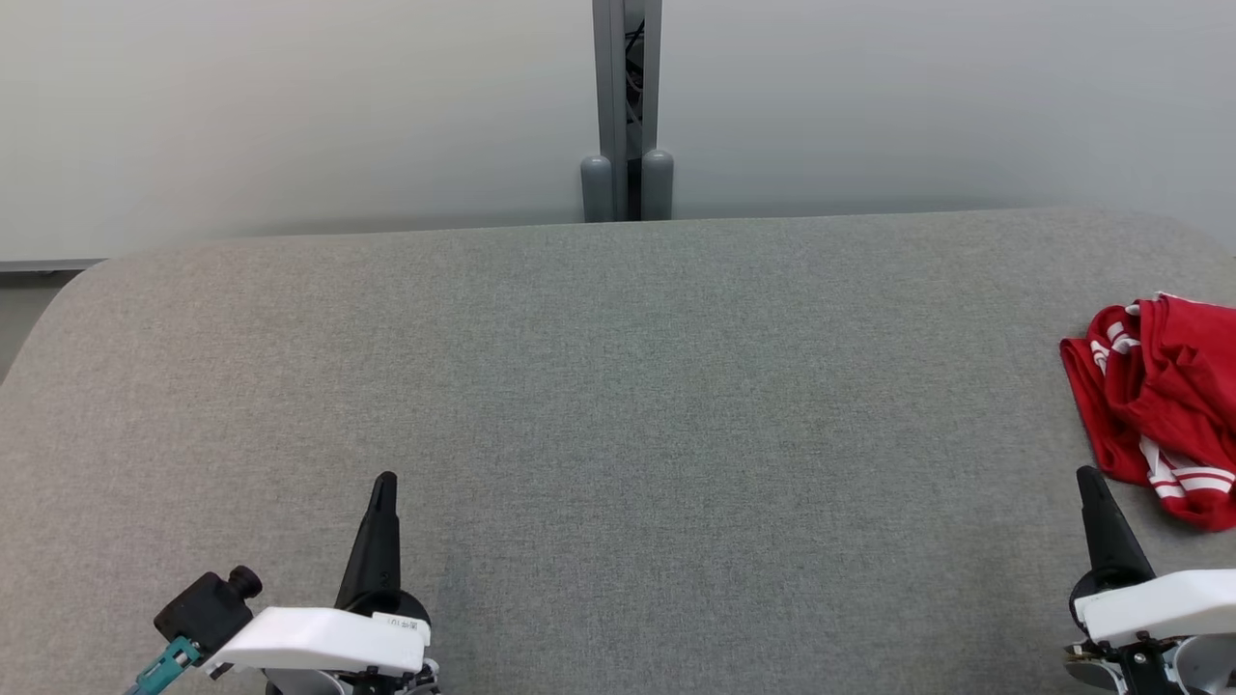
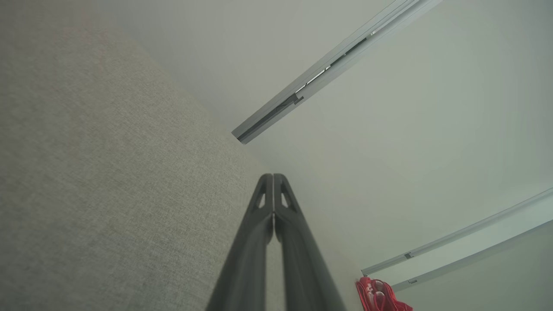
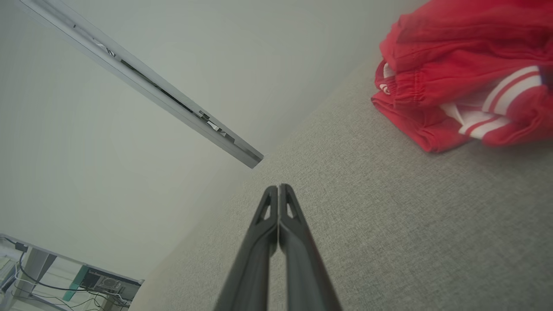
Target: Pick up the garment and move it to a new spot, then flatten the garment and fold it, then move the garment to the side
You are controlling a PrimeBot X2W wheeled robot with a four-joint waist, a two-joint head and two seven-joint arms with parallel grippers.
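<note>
At 1 o'clock off right tool (image 1: 1089, 478): crumpled red garment (image 1: 1159, 405) on desk (image 1: 579, 386). Left tool (image 1: 384, 480) well apart. Both closed, empty.

We see a grey fabric-covered table (image 1: 618, 405) with rounded far corners against a plain pale wall (image 1: 290, 106). A grey upright post (image 1: 609, 97), cables in its slot, divides the wall. Light falls soft and even. Off to one side, a desk (image 3: 36, 261) trails wires.
</note>
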